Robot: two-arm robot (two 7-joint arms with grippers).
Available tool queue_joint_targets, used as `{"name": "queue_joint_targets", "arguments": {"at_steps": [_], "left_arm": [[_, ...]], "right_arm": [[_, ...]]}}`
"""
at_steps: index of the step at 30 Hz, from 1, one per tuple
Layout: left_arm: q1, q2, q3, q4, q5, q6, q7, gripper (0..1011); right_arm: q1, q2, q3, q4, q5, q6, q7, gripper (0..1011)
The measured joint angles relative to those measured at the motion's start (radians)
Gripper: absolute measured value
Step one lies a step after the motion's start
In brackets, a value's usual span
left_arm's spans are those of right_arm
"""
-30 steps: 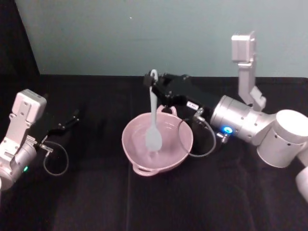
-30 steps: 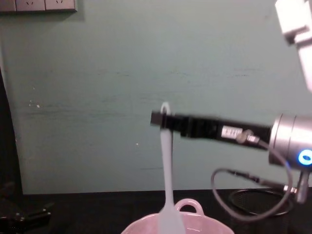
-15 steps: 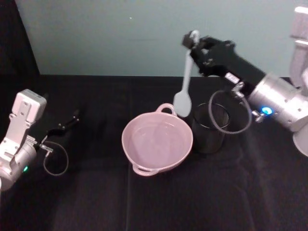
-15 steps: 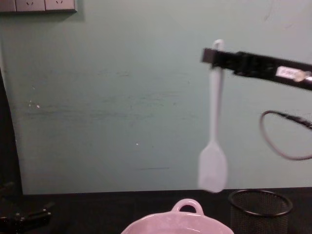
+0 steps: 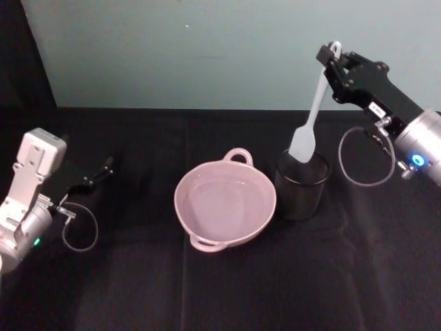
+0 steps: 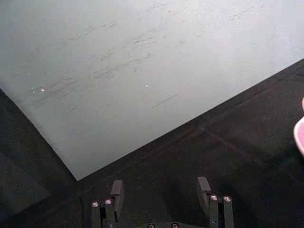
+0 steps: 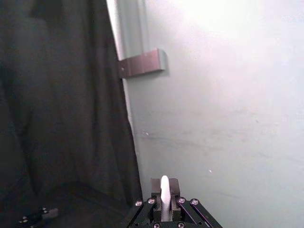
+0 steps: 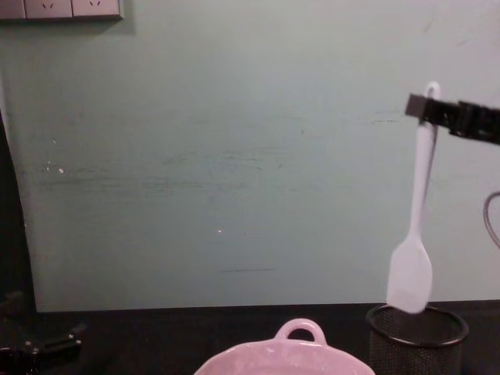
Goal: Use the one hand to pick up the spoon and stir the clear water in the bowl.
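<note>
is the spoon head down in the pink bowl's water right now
No, the spoon hangs from the right pincer over the black mesh cup, beside the bowl.

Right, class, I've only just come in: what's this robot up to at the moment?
The right gripper is shut on the top of the spoon handle and holds it hanging upright, its head just above the black mesh cup. The pink bowl of water sits beside the cup, nothing in it. The left gripper rests open on the table, away from both.

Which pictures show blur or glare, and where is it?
Head view: the spoon held by the right gripper looks soft-edged, and the blue ring light glows. Chest view: the spoon head is blurred above the mesh cup. Left wrist view: the wall is evenly lit.
</note>
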State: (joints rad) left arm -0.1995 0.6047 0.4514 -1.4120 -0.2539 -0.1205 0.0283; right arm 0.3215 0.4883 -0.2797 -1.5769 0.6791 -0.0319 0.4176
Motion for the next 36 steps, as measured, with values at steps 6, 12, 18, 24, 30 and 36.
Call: {"name": "queue_joint_targets", "arguments": {"at_steps": [6,12,18,24,30,36], "left_arm": [[0.0,0.0,0.0,0.0,0.0,0.0,0.0,1011],[0.0,0.0,0.0,0.0,0.0,0.0,0.0,1011],[0.0,0.0,0.0,0.0,0.0,0.0,0.0,1011],[0.0,0.0,0.0,0.0,0.0,0.0,0.0,1011],[0.0,0.0,0.0,0.0,0.0,0.0,0.0,1011],[0.0,0.0,0.0,0.0,0.0,0.0,0.0,1011]], "right_arm": [[-0.004,-0.021,0.013,0.066,0.01,-0.002,0.0,109],[-0.006,-0.045,0.019,0.14,0.035,-0.002,0.021,109],[-0.005,-0.065,0.021,0.203,0.067,-0.002,0.052,109],[0.001,-0.081,0.023,0.251,0.101,-0.003,0.08,109],[0.008,-0.093,0.023,0.292,0.127,-0.003,0.095,109],[0.01,-0.103,0.028,0.314,0.157,-0.003,0.103,109]]}}
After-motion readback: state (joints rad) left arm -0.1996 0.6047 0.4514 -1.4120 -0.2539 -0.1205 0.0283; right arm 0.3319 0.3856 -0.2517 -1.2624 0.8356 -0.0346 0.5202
